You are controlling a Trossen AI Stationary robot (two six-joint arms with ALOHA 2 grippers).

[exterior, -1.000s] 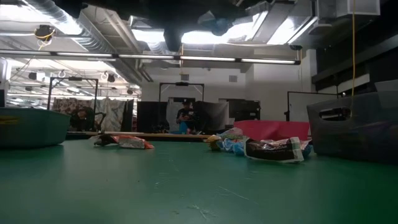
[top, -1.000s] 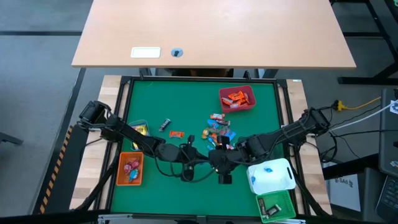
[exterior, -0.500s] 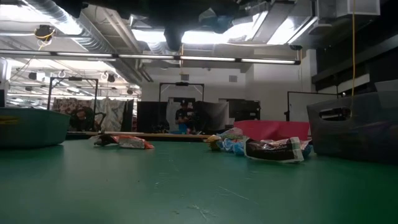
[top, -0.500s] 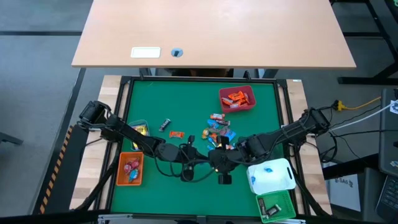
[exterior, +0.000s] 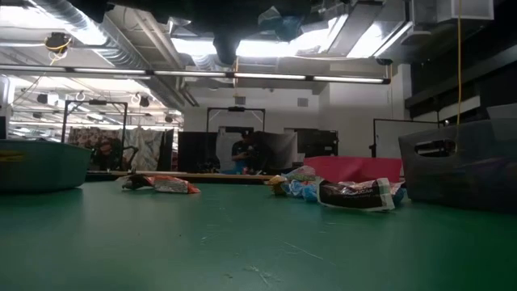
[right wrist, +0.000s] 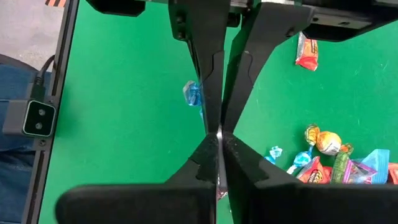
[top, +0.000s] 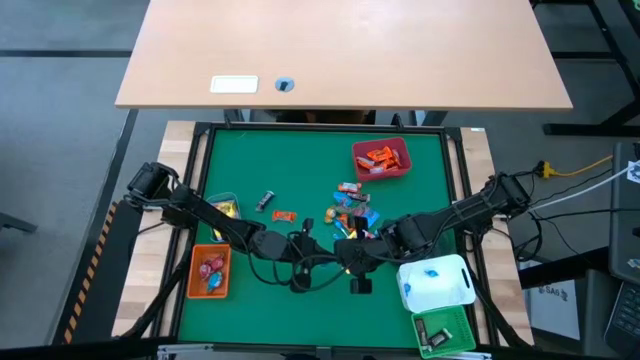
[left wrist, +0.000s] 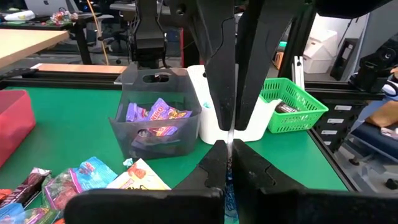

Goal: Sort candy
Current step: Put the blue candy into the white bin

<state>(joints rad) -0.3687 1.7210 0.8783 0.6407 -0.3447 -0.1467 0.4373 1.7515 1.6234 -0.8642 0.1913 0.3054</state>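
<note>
My two grippers meet tip to tip in the air above the table's near middle, left gripper [top: 335, 258] and right gripper [top: 358, 252], both shut. Between them is a blue-wrapped candy [right wrist: 192, 93]; it also shows blue at the top of the low view [exterior: 279, 14]. A pile of loose candy [top: 350, 210] lies on the green mat just beyond the grippers. An orange-red piece [top: 283, 215] and a dark piece [top: 265, 201] lie apart to its left. My left gripper pinches the blue candy between its two fingers, coming almost level from the table's left. The blue body [left wrist: 227, 199] sits back between the fingers and a silvery wrapper edge [left wrist: 231, 134] sticks out at the tips. The candy is clear of the table. My right gripper pinches the silvery wrapper edge [right wrist: 219, 132] between its fingertips, right where the left fingertips end. Its fingers slant down from the table's right side. Only the thin edge shows in this hold.
A red bin [top: 381, 158] with orange candy stands at the far right. An orange bin [top: 210, 272] and a clear bin [top: 222, 205] stand at the left. A white bin [top: 435, 283], a green basket [top: 445, 333] and a grey bin of purple candy [left wrist: 158, 118] stand at the near right.
In the low view the blue candy's hanging part has drawn upward toward the grippers. Both arms have kept their places.
</note>
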